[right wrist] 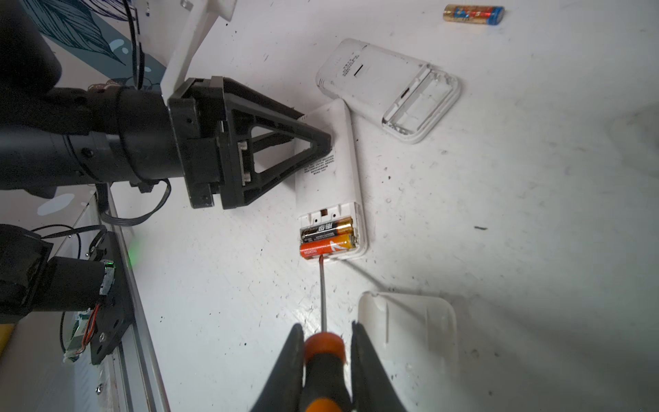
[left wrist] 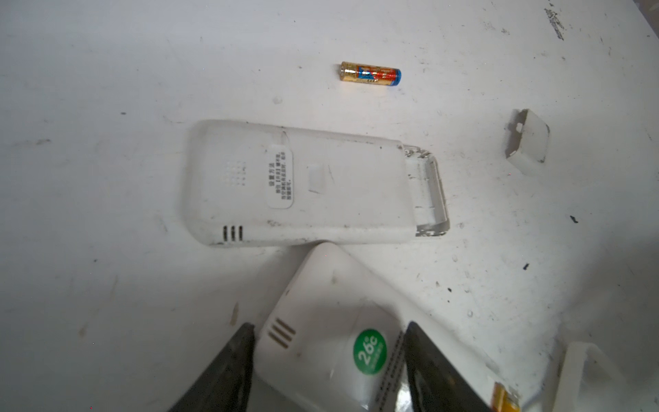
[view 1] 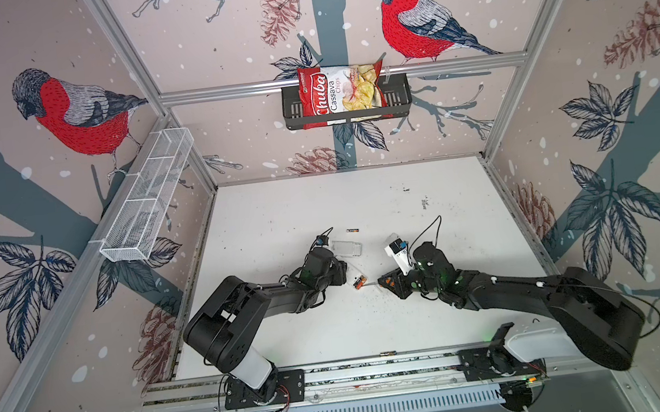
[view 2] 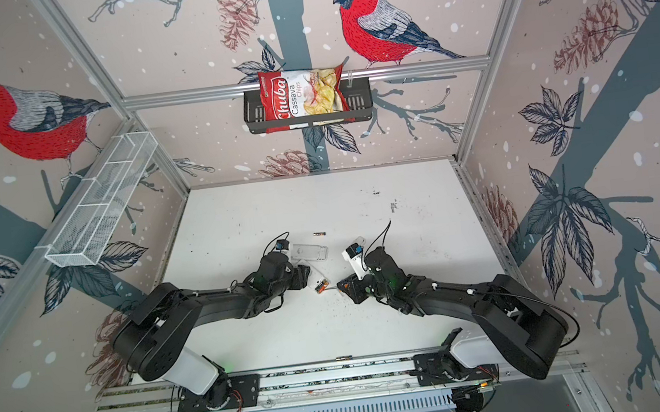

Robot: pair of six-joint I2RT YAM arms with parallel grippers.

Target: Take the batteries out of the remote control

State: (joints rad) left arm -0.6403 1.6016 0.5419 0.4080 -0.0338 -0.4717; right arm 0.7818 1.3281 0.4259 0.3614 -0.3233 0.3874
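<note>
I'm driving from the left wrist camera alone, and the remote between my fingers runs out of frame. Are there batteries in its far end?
Observer: Yes. The right wrist view shows that remote with its compartment open and holding two, a black battery and an orange battery.
Operator: What is the right arm doing?
Observer: The right gripper is shut on a screwdriver, its tip at the orange battery's side.
Operator: And the second one? I can't see inside it properly.
Observer: The other remote has an empty bay, with no battery in it.
</note>
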